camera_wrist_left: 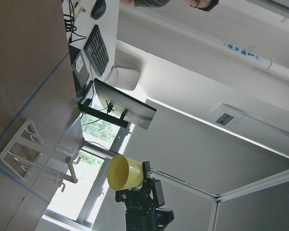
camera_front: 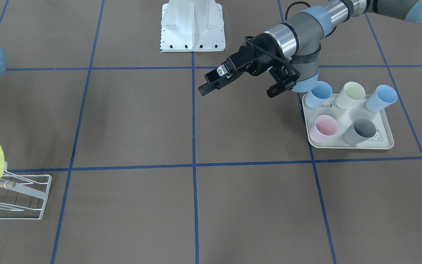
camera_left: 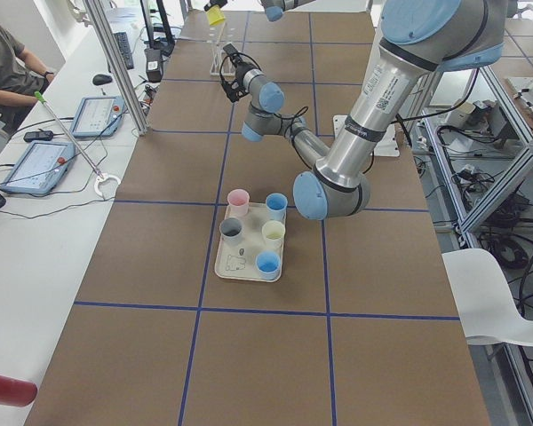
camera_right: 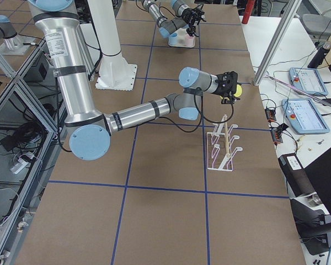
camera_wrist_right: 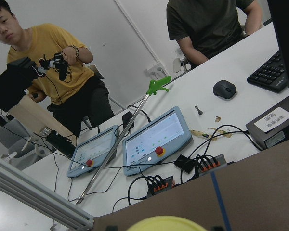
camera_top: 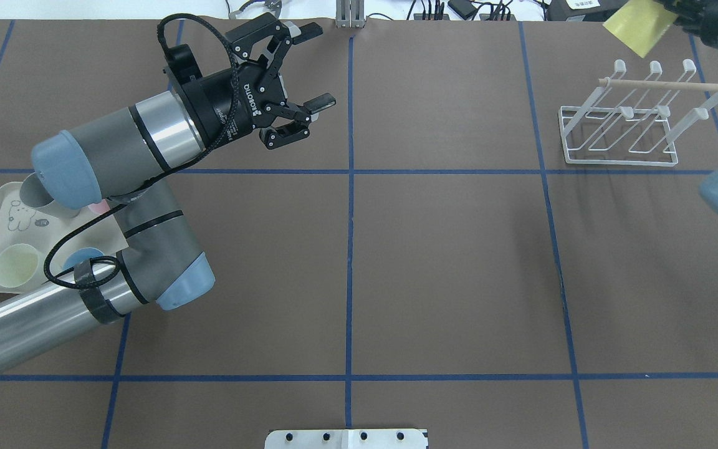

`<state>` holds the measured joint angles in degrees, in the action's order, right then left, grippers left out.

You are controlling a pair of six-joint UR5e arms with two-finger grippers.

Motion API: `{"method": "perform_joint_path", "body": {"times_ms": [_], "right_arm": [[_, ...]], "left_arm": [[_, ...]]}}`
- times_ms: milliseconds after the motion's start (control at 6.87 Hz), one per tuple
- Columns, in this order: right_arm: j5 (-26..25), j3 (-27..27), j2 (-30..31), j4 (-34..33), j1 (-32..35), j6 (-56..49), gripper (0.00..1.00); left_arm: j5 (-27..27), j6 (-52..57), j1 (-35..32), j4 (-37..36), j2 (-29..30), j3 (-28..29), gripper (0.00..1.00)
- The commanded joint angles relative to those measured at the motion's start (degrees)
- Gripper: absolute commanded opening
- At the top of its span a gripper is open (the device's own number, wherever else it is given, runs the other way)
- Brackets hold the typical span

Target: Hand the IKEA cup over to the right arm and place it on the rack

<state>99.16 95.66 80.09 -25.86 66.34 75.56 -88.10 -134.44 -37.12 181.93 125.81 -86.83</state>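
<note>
1. The right gripper [camera_wrist_left: 143, 182] is clamped on the base end of a yellow plastic cup [camera_top: 639, 25], which lies tilted on its side in the air.
2. The cup hangs above a white wire-frame rack [camera_top: 621, 134] with hooked pegs and a light wooden rod [camera_top: 664, 84]. In the right side view it is clear of the pegs.
3. The left gripper [camera_top: 312, 65] is spread wide and holds nothing, above the brown table [camera_front: 141, 121].
4. A cream tray [camera_front: 350, 145] beside the left arm's elbow carries five upright pastel cups [camera_front: 360, 131]: two blue, one pale yellow, one pink, one grey.
</note>
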Motion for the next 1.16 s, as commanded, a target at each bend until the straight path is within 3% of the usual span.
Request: {"method": "perform_joint_path", "body": {"times_ms": [0,291,582,874,1019], "right_arm": [[-0.5,3.5,8.1,-0.2,4.2,-13.3,0.00],[-4.6,3.5,12.2,-0.2,5.1,-25.9,0.00],[-4.8,3.5,14.4,-0.2,5.2,-29.3,0.00],[-4.6,3.7,14.9,-2.3,5.1,-31.3,0.00],[-4.2,3.8,15.3,-2.3,4.2,-31.4,0.00]], "left_arm": [[-0.1,0.3,-0.1,-1.8,-0.3,-1.1,1.00],[-0.6,7.2,-0.1,-3.5,-2.4,-2.1,1.00],[-6.8,20.5,-1.2,-17.4,-7.7,-13.2,1.00],[-18.7,29.1,-8.7,-29.7,-13.8,-21.9,1.00],[-24.0,32.7,-13.1,-30.1,-16.7,-22.6,1.00]]}}
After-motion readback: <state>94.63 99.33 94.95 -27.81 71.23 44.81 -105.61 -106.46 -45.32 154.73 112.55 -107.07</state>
